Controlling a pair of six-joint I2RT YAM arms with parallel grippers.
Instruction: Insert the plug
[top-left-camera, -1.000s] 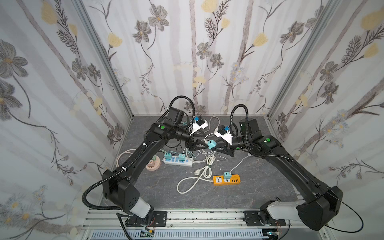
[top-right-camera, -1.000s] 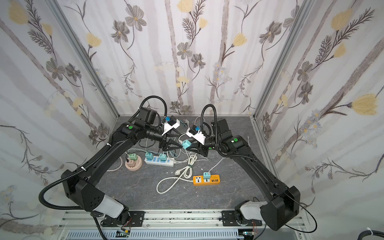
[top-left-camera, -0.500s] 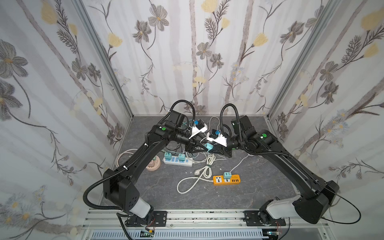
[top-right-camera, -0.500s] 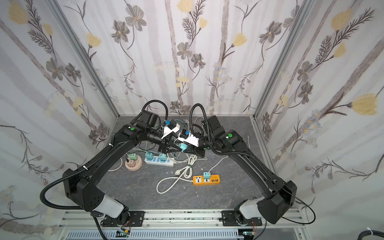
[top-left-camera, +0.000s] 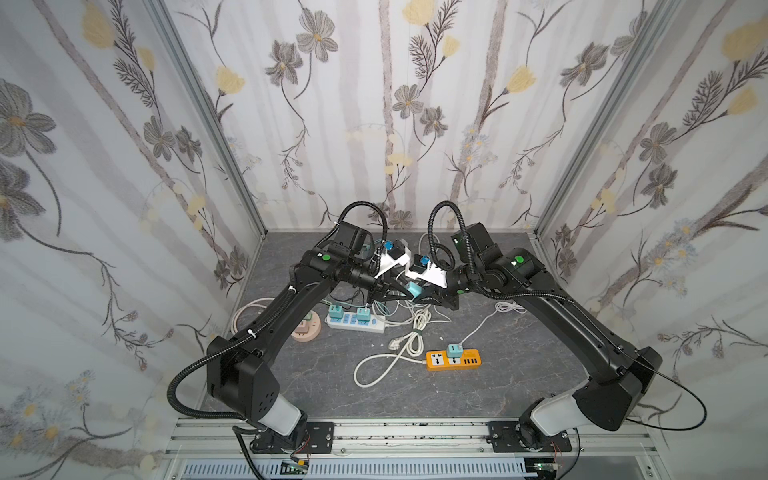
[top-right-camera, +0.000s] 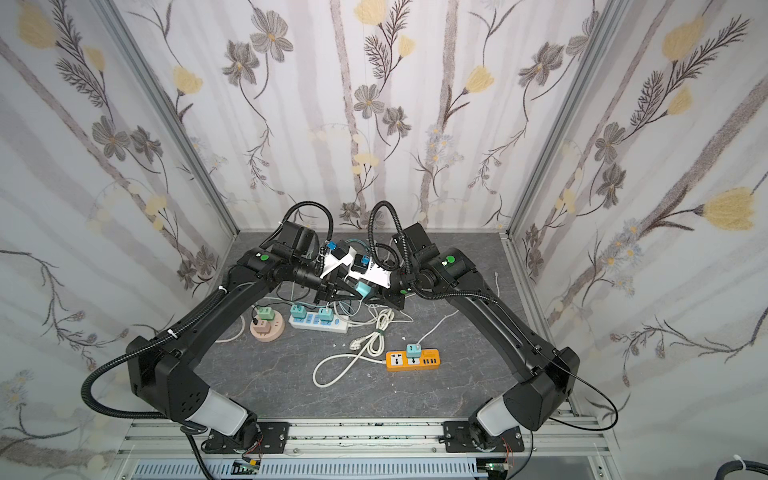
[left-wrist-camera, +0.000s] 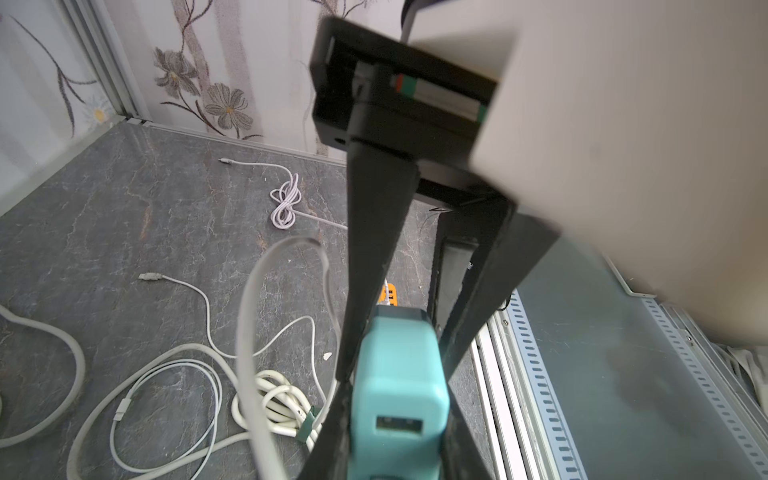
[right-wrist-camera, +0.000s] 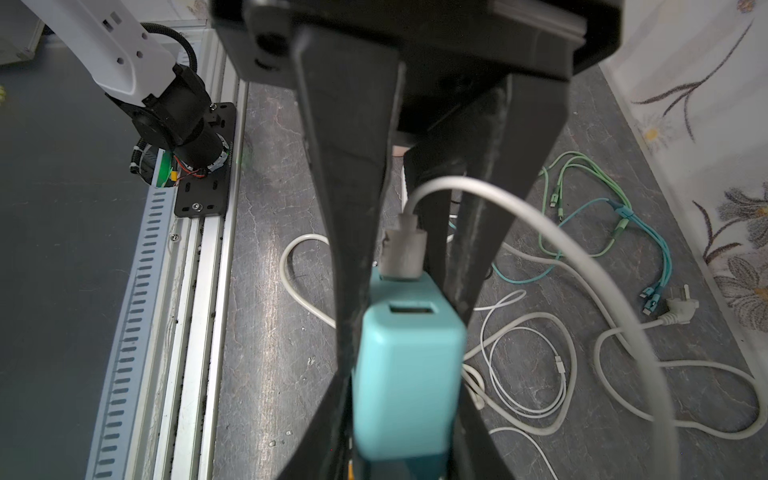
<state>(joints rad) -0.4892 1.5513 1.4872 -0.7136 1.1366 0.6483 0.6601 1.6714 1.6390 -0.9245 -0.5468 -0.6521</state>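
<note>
Right gripper (top-left-camera: 417, 292) now closer to white power strip (top-left-camera: 355, 325), teal charger (top-left-camera: 412, 287) carried along in its grip. Right arm (top-left-camera: 557, 320) swung in the same way, wrist end sitting nearer strip than a second ago. Gap to left gripper (top-left-camera: 392, 291) closed up: the two now meeting just beyond strip's right end. Left jaws narrowed from wide apart down onto teal charger.

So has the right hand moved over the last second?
Yes. In a top view the right hand, gripping the teal adapter, has shifted left relative to the orange power strip, toward the left hand.
</note>
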